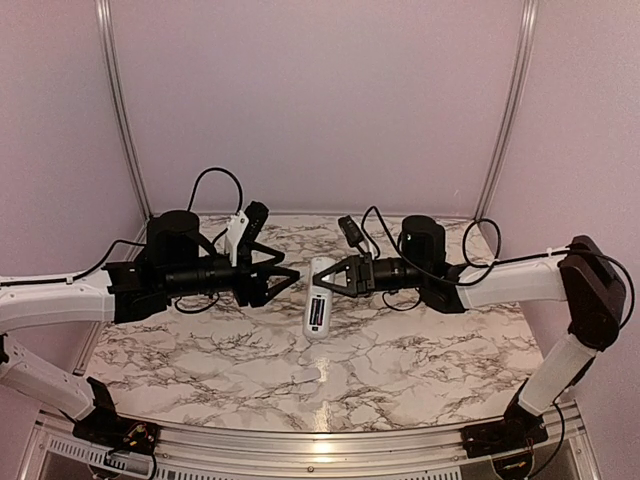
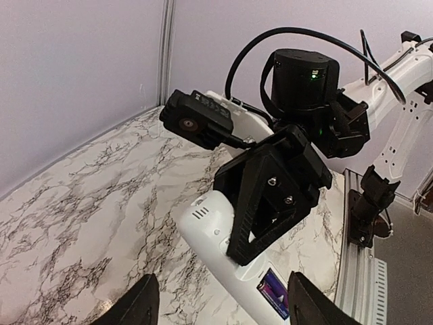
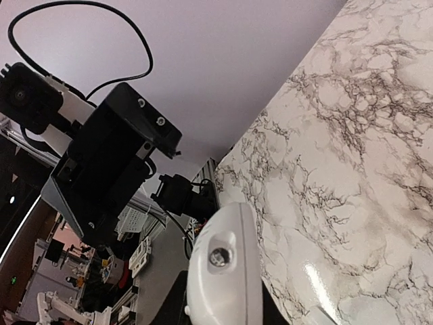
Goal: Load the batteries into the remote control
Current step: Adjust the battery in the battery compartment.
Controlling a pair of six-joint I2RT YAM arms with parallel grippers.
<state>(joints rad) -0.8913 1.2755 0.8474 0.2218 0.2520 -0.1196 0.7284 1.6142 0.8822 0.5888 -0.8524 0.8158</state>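
The white remote control [image 1: 318,300] is held above the marble table with its back facing up; its screen is hidden. My right gripper [image 1: 332,279] is shut on the remote's upper half. In the left wrist view the right gripper's black fingers [image 2: 260,203] clamp the remote [image 2: 206,230]. Dark bluish batteries [image 2: 274,300] lie in the open compartment, which shows as a dark slot in the top view [image 1: 316,317]. In the right wrist view the remote's rounded end [image 3: 223,271] fills the space between my fingers. My left gripper [image 1: 285,277] is open and empty, just left of the remote.
The marble tabletop [image 1: 220,360] is ringed by lilac walls with metal rails [image 1: 120,110]. The table's right edge and metal frame [image 2: 355,271] show in the left wrist view. Black cables [image 1: 215,180] loop above both wrists.
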